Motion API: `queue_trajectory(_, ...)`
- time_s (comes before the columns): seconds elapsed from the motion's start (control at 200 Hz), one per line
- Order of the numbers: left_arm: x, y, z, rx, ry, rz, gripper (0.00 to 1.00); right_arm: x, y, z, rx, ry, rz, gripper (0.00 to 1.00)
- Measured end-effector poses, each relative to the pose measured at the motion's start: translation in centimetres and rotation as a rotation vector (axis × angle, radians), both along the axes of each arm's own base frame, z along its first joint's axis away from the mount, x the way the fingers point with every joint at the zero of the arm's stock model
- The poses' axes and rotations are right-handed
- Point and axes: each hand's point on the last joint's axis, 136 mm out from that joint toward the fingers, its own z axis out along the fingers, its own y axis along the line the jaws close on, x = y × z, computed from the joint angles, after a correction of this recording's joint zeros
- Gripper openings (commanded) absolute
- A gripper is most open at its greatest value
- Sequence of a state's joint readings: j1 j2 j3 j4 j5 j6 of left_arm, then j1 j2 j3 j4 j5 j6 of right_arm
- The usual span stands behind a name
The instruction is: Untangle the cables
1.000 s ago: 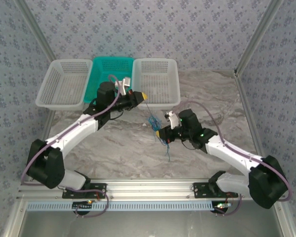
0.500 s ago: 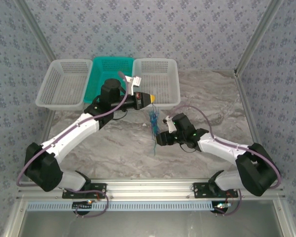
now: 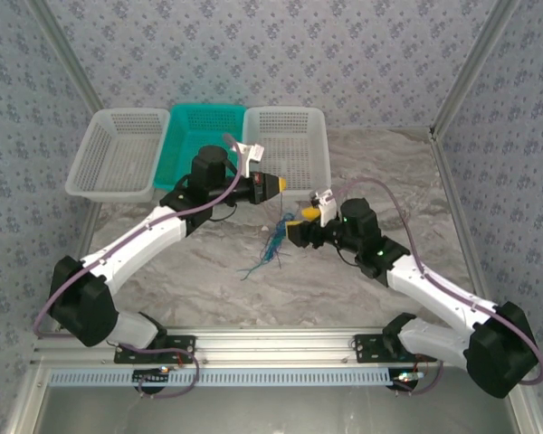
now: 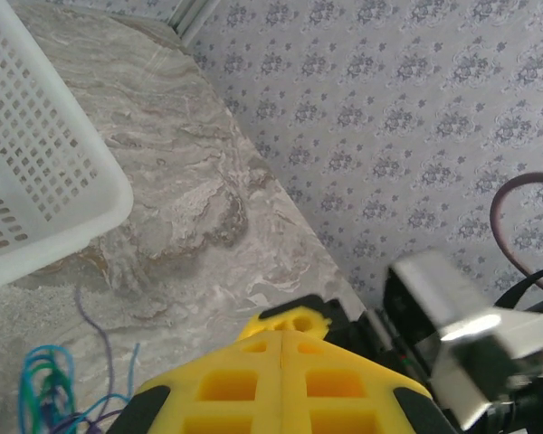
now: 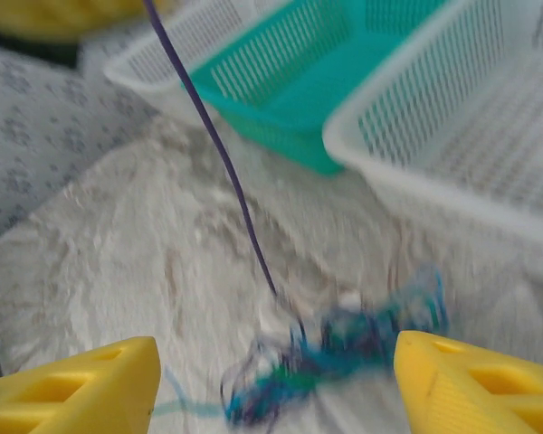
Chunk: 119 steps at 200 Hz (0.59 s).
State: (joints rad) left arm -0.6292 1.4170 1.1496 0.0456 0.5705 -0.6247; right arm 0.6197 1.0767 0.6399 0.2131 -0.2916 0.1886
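Note:
The cables [image 3: 271, 250] are a blue, green and dark purple tangle lying on the marble table [image 3: 199, 271], with loose ends trailing to the lower left. My left gripper [image 3: 277, 184] hovers above them, its yellow fingers [image 4: 253, 384] pressed together. One dark purple cable [image 5: 219, 149] runs taut from the tangle [image 5: 344, 357] up toward it. My right gripper [image 3: 299, 224] is just right of the tangle. In the right wrist view that gripper [image 5: 276, 389] stands open, and the tangle lies between and beyond its fingers, touching neither. The bunch [image 4: 43, 391] also shows at the lower left of the left wrist view.
Three baskets line the back of the table: a white one [image 3: 118, 152] on the left, a teal one [image 3: 192, 136] in the middle and a white one [image 3: 294, 145] on the right. The right basket's corner [image 4: 45, 190] is close to my left gripper. Patterned walls enclose the table.
My right gripper has opened and let go of the tangle, then moved up and back. The tangle has sunk onto the table and spread to the lower left. My left gripper shifted slightly right.

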Motion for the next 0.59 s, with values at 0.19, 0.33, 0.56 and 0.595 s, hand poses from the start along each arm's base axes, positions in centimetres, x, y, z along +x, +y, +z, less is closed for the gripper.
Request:
queue_trajectory(0.19,-0.4,-0.4,0.1,-0.001,-0.003,-0.010,0.00,2.0,2.2,1.5,0.009,-0.125,0.057,0.45)
queue_trajectory(0.33,-0.4,-0.5,0.1,0.001,-0.005,-0.007,0.00,3.1,3.0,1.2,0.011,-0.139,0.061,0.00)
queue_trajectory(0.56,-0.3,-0.3,0.4,0.002,-0.018,0.011,0.14,3.9,3.3,1.3,0.001,-0.122,0.033,0.00)
queue_trajectory(0.595,-0.2,-0.2,0.5,0.005,-0.028,0.017,0.26,4.0,3.2,1.4,0.007,-0.120,0.023,0.00)
